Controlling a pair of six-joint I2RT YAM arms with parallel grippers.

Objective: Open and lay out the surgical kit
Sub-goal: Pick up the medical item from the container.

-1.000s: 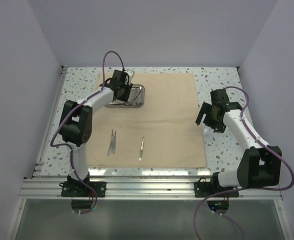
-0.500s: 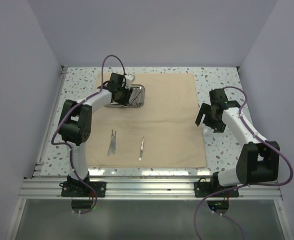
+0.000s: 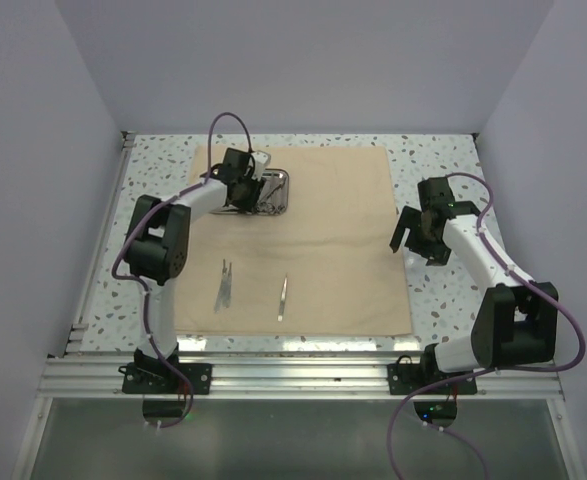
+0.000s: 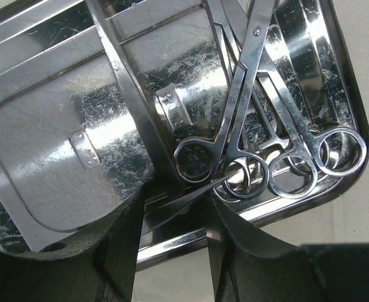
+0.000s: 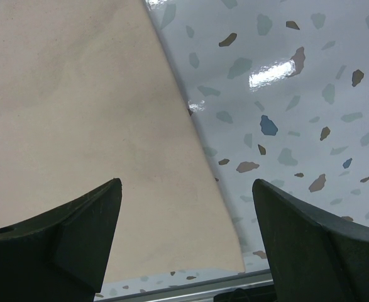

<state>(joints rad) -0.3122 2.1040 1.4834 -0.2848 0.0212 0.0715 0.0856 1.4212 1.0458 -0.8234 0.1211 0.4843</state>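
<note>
In steel tray (image 4: 46, 145), crossed instruments (image 4: 242, 82), wrist close-up

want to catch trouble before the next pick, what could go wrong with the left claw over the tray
1. The ring-handled instruments cross and overlap in the steel tray, so the left claw lifting one may drag others along.
2. The tray seems to sit loose on the beige cloth; a nudge at its rim could slide it.

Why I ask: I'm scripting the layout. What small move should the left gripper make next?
Probably close the left gripper on the nearest ring-handled forceps: it is already down at the tray rim, partly open, and those ring handles lie just ahead.
</note>
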